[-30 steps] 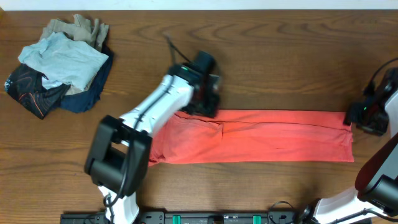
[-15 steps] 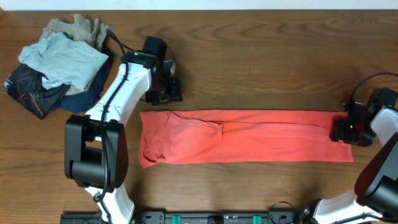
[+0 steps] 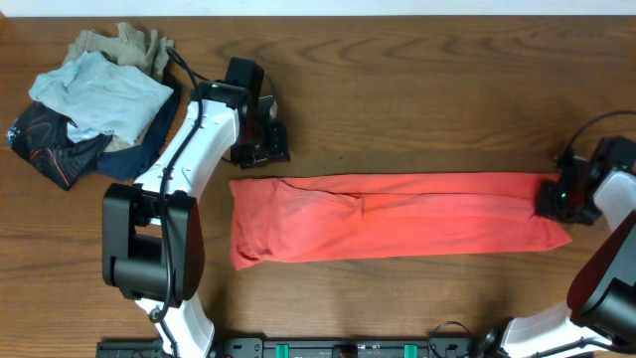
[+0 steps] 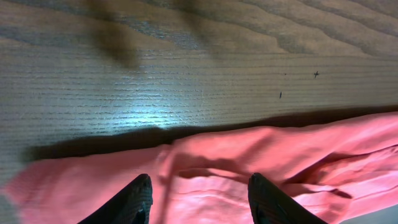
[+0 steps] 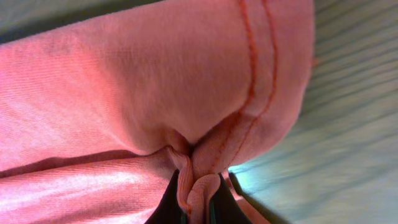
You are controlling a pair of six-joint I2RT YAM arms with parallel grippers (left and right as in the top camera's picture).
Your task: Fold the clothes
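Note:
The clothes are one coral-red T-shirt, folded into a long strip across the middle of the table. My left gripper hovers just behind the strip's left end. In the left wrist view its dark fingertips stand apart over wrinkled red cloth, and the left gripper is open and holds nothing. At the strip's right end, my right gripper is shut on the fabric. In the right wrist view the right gripper pinches a bunched fold of the hemmed edge.
A heap of light-blue, tan, navy and black garments lies at the back left corner. The brown wooden table stretches behind the shirt. The arm bases stand along the front edge.
My left arm swung from over the shirt's left part to the back left of it. My right gripper closed on the shirt's right end, and the strip shifted slightly right.

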